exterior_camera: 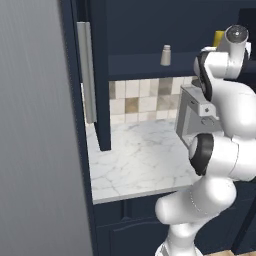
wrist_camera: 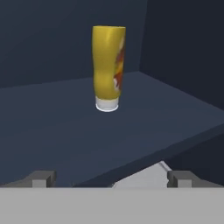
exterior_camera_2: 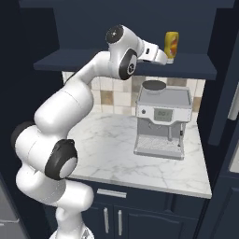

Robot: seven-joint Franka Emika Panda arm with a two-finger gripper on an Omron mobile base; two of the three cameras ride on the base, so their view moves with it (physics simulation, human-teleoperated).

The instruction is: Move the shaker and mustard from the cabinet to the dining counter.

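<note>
Yellow mustard (wrist_camera: 108, 65) upright on cabinet (wrist_camera: 65, 127) shelf | gripper (wrist_camera: 111, 178) wide open, empty | shaker (exterior_camera: 166, 55) small, blurry

Two base cameras look forward from behind the arm, left and right, sharing the cabinet shelf (exterior_camera: 150, 64); the hand camera faces the mustard (wrist_camera: 108, 65) nearby.

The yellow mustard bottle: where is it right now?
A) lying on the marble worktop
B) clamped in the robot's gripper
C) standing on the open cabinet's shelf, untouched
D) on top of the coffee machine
C: the mustard stands upright on the cabinet shelf, ahead of the open gripper, apart from it.
</note>
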